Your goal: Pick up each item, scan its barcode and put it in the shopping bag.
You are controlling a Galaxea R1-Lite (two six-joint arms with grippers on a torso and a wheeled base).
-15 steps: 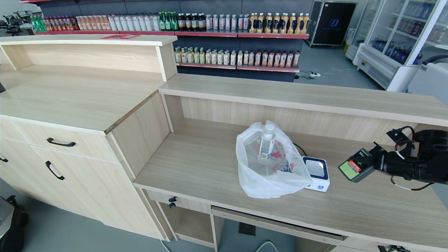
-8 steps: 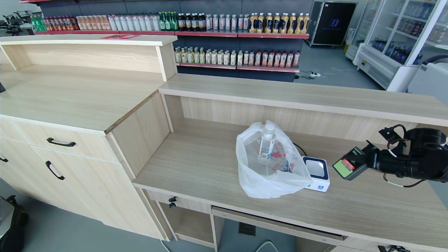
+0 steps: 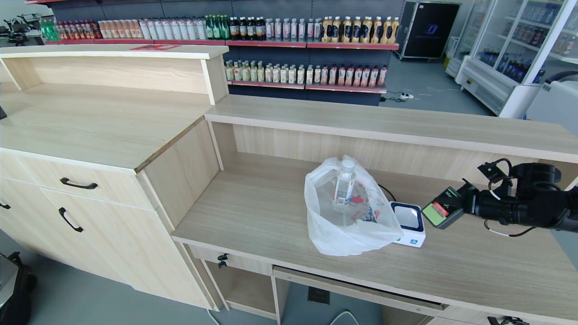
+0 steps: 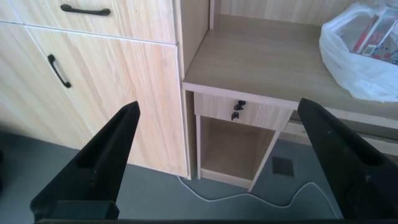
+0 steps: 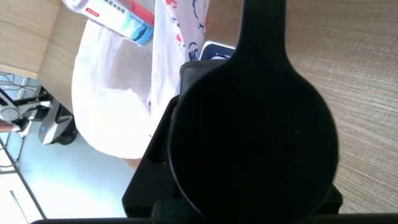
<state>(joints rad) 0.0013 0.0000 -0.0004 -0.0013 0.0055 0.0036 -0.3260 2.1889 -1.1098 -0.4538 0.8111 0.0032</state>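
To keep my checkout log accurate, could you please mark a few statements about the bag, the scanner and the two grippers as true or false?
1. The right gripper holds a small box with a green and red label. True.
2. The shopping bag is empty. False: a bottle stands upright in it.
3. The scanner sits on the counter close beside the bag, on the robot's right of it. True.
4. The box lies inside the bag. False: it is in the gripper, on the far side of the scanner from the bag.
5. The left gripper is shut on a bottle. False: it is open and empty.
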